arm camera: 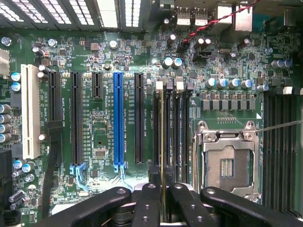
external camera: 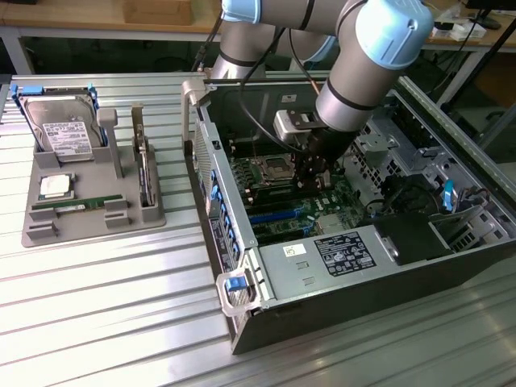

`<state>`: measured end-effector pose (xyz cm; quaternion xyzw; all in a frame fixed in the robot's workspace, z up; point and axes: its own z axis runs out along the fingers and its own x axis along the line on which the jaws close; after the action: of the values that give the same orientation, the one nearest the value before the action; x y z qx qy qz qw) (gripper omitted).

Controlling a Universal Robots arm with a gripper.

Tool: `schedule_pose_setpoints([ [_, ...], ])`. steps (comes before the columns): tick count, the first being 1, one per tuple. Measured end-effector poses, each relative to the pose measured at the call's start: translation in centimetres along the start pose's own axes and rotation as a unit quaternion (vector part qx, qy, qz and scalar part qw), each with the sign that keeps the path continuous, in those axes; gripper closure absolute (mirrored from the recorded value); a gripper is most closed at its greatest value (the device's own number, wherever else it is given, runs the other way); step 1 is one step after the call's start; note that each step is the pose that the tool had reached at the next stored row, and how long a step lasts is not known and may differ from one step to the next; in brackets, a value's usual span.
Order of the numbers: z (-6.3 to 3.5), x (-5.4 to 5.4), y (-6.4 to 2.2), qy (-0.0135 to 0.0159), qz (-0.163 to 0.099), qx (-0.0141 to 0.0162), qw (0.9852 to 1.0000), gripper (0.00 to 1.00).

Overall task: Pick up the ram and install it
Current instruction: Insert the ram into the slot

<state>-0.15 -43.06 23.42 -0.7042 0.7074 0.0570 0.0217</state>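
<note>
The ram is seen edge-on as a thin greenish-gold strip, held upright between the black fingers of my gripper, which is shut on it. The strip runs along the black memory slots just beside the empty CPU socket; whether it is touching a slot I cannot tell. In the exterior view my gripper reaches down into the open computer case, over the green motherboard.
A grey parts tray at the exterior view's left holds a hard drive, a square processor chip and another green stick. Expansion slots, one of them blue, lie beside the memory slots. The case walls surround my gripper.
</note>
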Motion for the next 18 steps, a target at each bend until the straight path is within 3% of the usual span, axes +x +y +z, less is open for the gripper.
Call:
schedule_pose_setpoints([
  [18,0.03,0.01,0.27,0.0001,0.000,0.0001,1.0000,0.87],
])
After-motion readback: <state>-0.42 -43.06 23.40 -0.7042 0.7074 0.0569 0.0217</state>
